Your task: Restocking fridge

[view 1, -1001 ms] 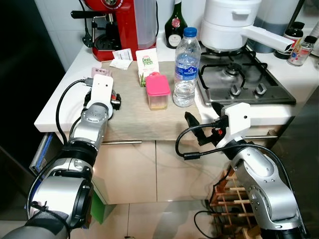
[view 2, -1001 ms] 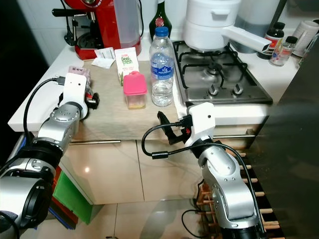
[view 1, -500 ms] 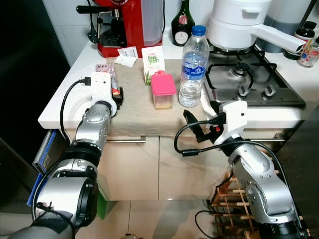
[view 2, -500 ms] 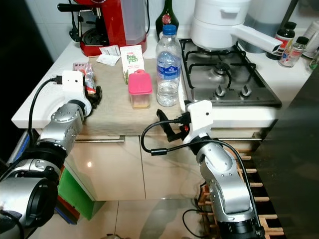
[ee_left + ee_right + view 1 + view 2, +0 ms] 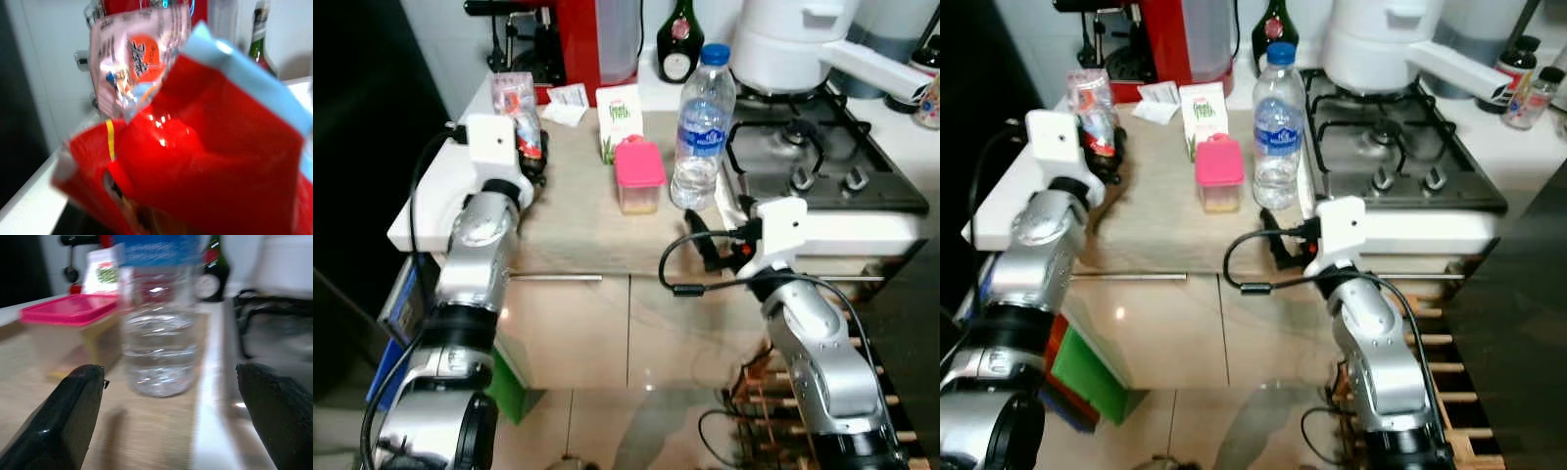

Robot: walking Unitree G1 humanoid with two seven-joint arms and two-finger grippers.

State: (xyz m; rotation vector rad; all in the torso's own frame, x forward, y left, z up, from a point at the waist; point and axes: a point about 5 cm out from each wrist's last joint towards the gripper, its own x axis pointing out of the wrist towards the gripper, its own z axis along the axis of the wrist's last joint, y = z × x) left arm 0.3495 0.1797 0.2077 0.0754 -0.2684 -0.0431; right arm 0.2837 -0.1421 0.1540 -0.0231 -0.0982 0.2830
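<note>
Item 1: left claw (image 5: 530,157), raised above the left end of the worktop (image 5: 440,191), clenched on a crinkled packet (image 5: 516,108) of red and pink-and-clear wrap. The packet is held upright, off the surface, in front of the red coffee machine (image 5: 582,39); in the left wrist view it shows close up and blurred (image 5: 186,147).

Item 2: small white carton (image 5: 620,117) with green print, standing on the beige mat (image 5: 578,211).

Item 3: tub with pink lid (image 5: 639,176), just in front of the carton.

Item 4: water bottle (image 5: 702,127), blue cap, upright, just beside the tub at the mat's right edge. A dark green bottle (image 5: 680,44) stands behind it.

Item 5: right claw (image 5: 697,238), low at the worktop's front edge, fingers (image 5: 73,411) spread wide and holding nothing, pointed at the water bottle and tub.

Item 6: gas hob (image 5: 832,166) at right, bearing a white pot (image 5: 793,44).
</note>
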